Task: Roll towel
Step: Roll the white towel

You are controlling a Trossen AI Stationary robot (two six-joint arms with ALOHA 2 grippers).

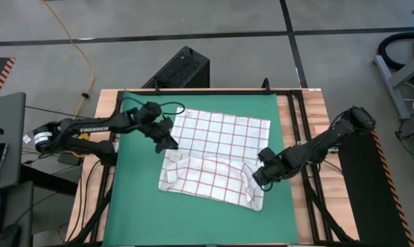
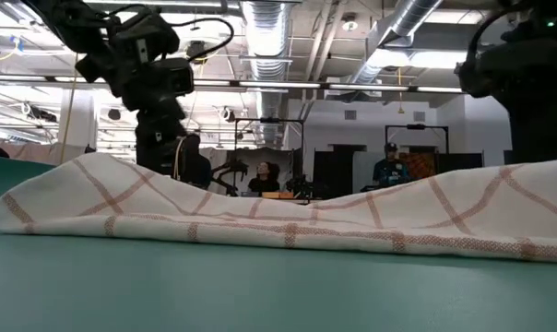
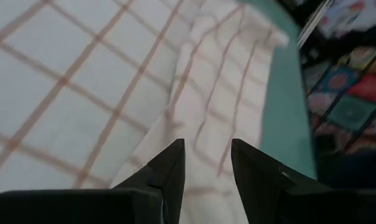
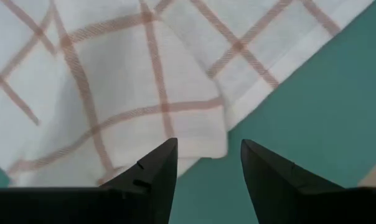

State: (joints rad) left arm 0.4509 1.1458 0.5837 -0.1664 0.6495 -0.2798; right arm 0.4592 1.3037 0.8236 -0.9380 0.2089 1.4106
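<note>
- We are hovering the right gripper (image 4: 203,171) with jaws parted and empty just off the folded edge's corner; the left gripper (image 3: 206,171) is likewise standing open over the fold's other end.
- The thin white checked cloth towel (image 1: 217,158) is lying partly folded on the green mat (image 1: 135,199).
- It is looking light, limp and prone to bunching, so we are judging both ends of the folded edge the best hold.

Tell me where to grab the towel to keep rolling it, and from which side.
Grip the towel at the two ends of its folded near band, probably from above: left gripper at the left end, right gripper at the right. The low view shows that band raised off the green mat, giving the open fingers an edge to pinch.
</note>
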